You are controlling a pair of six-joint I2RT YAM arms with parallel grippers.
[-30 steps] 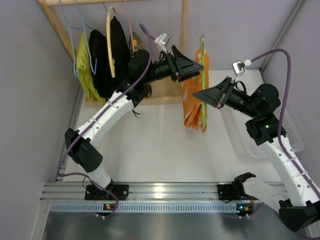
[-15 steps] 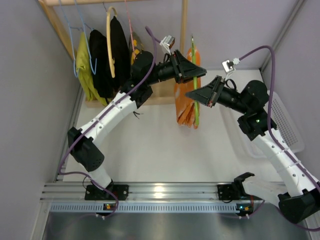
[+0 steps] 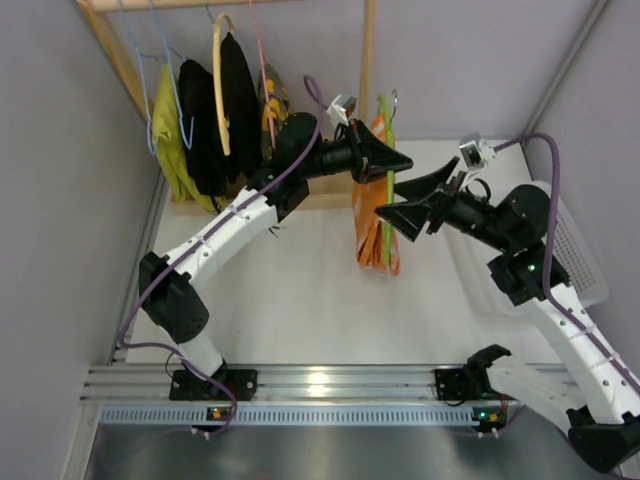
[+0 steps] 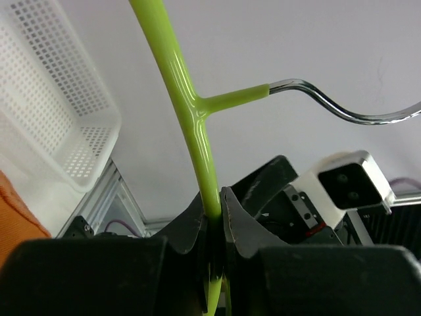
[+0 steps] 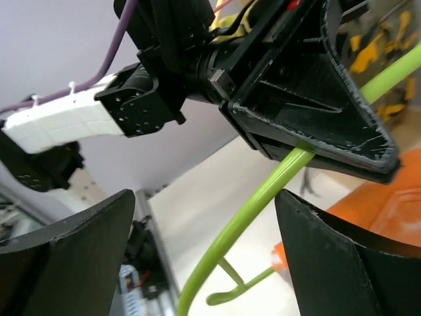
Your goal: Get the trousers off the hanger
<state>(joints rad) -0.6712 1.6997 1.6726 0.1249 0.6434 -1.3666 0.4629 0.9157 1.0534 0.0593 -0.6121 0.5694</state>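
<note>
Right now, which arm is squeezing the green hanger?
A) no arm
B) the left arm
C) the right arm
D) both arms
B: the left gripper is shut tight on the green hanger, while the right gripper is wide open.

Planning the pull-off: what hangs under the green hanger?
Orange trousers hang below the hanger, which the left pincer clamps. How they attach to it cannot be seen.

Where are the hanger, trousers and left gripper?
hanger (image 4: pixel 197 108), left wrist view, where the hook stem meets the arch
trousers (image 3: pixel 366 228), top external view, middle of the hanging orange cloth
left gripper (image 4: pixel 215 203), left wrist view, between its closed fingertips
</note>
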